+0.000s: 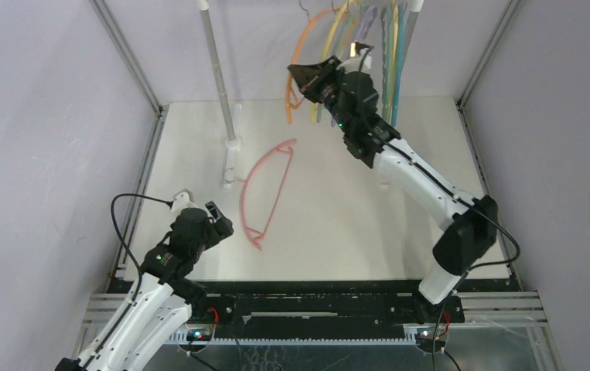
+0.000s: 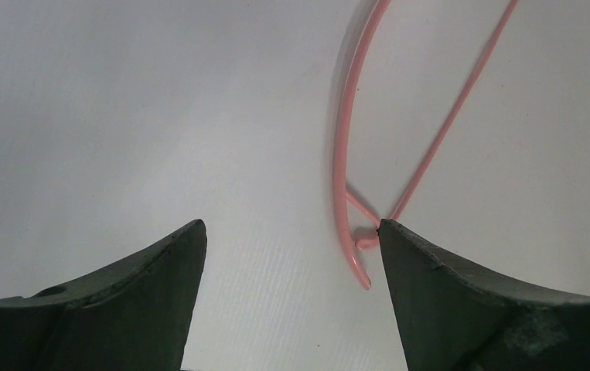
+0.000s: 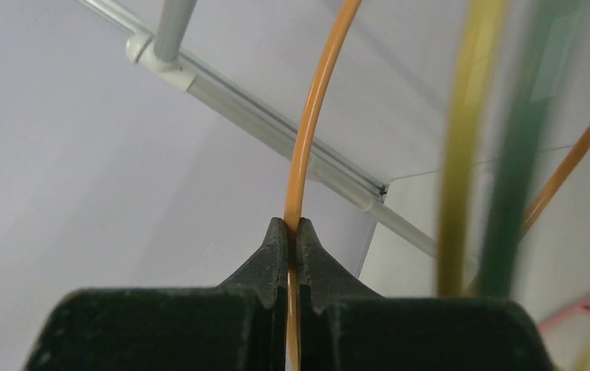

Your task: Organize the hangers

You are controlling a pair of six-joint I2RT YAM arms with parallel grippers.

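Note:
A pink hanger (image 1: 264, 189) lies flat on the white table; its near end shows in the left wrist view (image 2: 343, 154). My left gripper (image 1: 218, 220) is open and empty, just left of the hanger's near end. My right gripper (image 1: 298, 76) is raised at the back and shut on the curved arm of an orange hanger (image 1: 299, 54), seen pinched between the jaws in the right wrist view (image 3: 301, 154). Yellow (image 1: 336, 31), green (image 1: 387, 54), teal (image 1: 400, 54) and lilac (image 1: 363, 23) hangers hang from the rail behind it. Yellow (image 3: 462, 154) and green (image 3: 520, 154) arms blur close by.
A metal rail post (image 1: 218, 69) stands on a white foot (image 1: 233, 144) at the back left of the table (image 1: 338, 224). Metal frame bars (image 3: 276, 127) run along the enclosure walls. A black strip (image 1: 315, 286) edges the table's front.

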